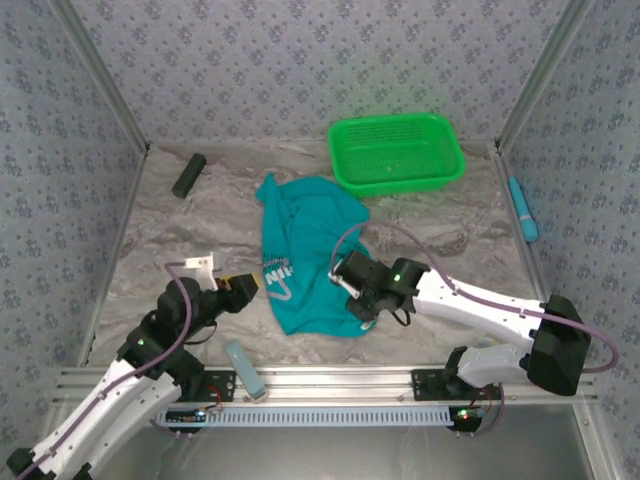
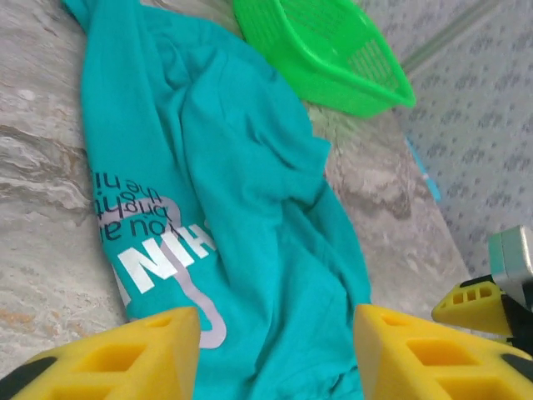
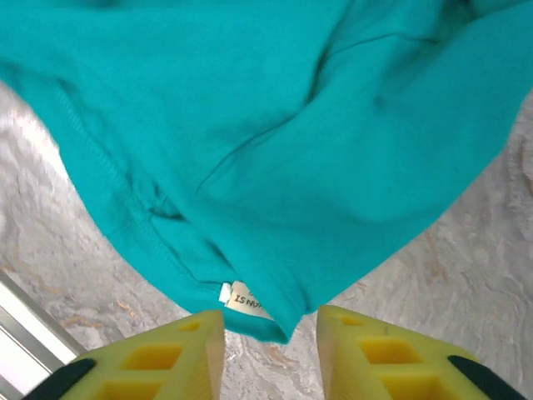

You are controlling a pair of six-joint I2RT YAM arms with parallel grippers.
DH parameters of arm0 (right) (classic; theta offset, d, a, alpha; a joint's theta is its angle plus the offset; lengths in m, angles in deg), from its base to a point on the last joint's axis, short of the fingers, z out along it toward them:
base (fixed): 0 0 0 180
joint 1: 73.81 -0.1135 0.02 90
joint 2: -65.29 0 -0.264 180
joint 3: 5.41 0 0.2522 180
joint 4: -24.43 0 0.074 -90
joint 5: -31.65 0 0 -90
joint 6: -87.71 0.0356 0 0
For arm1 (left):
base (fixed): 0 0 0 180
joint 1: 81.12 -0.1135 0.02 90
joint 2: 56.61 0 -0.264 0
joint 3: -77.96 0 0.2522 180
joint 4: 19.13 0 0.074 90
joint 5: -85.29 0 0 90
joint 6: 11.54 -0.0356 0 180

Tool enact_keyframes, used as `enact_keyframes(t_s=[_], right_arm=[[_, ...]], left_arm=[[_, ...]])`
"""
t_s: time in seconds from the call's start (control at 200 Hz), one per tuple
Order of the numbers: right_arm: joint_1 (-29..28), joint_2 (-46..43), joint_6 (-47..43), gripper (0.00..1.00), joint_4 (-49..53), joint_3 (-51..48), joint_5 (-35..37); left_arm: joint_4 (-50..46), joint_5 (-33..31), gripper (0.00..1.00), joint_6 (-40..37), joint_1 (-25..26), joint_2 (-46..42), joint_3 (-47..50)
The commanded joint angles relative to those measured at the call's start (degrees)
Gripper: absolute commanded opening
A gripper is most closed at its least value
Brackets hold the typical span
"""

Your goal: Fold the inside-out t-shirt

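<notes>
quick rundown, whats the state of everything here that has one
t-shirt: lying crumpled, not folded, print reads upside down
left hand: open, at the shirt's left edge, holding nothing
right hand: open, above the shirt edge with the tag, not pinching it
green mesh basket: upright, looks empty

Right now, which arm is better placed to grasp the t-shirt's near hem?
Right, probably: the right gripper, open, is above the t-shirt hem by its tag; the left gripper sits beside the cloth.
</notes>
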Motion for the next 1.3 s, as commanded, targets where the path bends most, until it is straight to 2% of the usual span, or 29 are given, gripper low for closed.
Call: enact_keyframes(t_s=[0.0, 0.125, 0.23, 0.29, 0.365, 0.455, 0.495, 0.585, 0.655, 0.735, 0.795, 0.885, 0.935, 0.975, 1.029, 1.139, 1.299], right_arm=[[7.4, 3.4, 5.9, 0.41, 0.5, 6.7, -2.3], [12.2, 6.9, 14.1, 0.46, -7.3, 6.9, -7.1], [13.5, 10.2, 22.2, 0.47, -10.8, 5.6, -7.1], [13.2, 12.1, 24.4, 0.47, -12.3, 3.8, -8.0], [11.5, 15.0, 24.2, 0.48, -16.6, 1.5, -12.9], [8.0, 18.0, 24.1, 0.46, -16.9, 0.6, -13.2], [6.7, 18.8, 24.1, 0.42, -16.5, 0.0, -12.3], [5.2, 18.8, 25.7, 0.19, -15.5, -2.2, -10.8], [4.8, 17.3, 26.8, 0.13, -15.5, -5.2, -12.2], [4.9, 14.9, 26.8, 0.09, -14.0, -7.3, -14.6], [5.8, 12.8, 25.2, 0.18, -13.0, -7.6, -17.5], [8.7, 9.8, 22.0, 0.24, -9.5, -5.6, -18.2], [11.3, 9.5, 20.2, 0.36, -8.5, -3.2, -19.6], [13.1, 10.2, 18.9, 0.46, -8.2, -0.9, -21.5], [14.2, 11.8, 18.0, 0.48, -8.8, 2.1, -21.4], [14.8, 17.0, 18.4, 0.46, -13.1, 5.1, -19.4], [16.3, 24.2, 19.8, 0.38, -20.4, 6.4, -18.3]], left_arm=[[-1.5, -4.0, 0.56, -1.2, 0.3, 5.9, -4.3], [3.5, -0.3, 0.6, -4.5, 0.1, 22.5, -10.7], [4.0, 0.4, 0.61, -6.6, 0.1, 36.9, -17.6], [5.4, -1.2, 0.61, -7.3, -0.1, 44.6, -20.6], [6.8, -2.8, 0.57, -7.3, -1.3, 53.9, -24.4], [7.9, 0.4, 0.5, -7.9, -3.1, 64.7, -29.6], [9.3, 1.9, 0.49, -8.1, -3.8, 68.5, -30.9], [11.8, 2.0, 0.44, -6.4, -5.8, 74.1, -31.5], [11.6, 0.0, 0.38, -5.7, -7.2, 76.6, -30.9], [11.4, 0.1, 0.36, -6.0, -8.4, 77.1, -28.9], [10.9, 0.1, 0.36, -6.4, -9.2, 76.2, -26.7], [7.9, -0.7, 0.35, -6.4, -10.2, 73.5, -24.2], [7.3, 0.0, 0.35, -6.6, -10.4, 71.3, -22.9], [7.0, 1.8, 0.35, -7.1, -10.4, 69.5, -22.5], [6.4, 5.1, 0.37, -8.0, -10.0, 67.3, -23.0], [5.2, 10.2, 0.44, -11.2, -6.5, 63.8, -26.6], [9.3, 22.2, 0.52, -14.0, -1.7, 63.7, -28.9]])
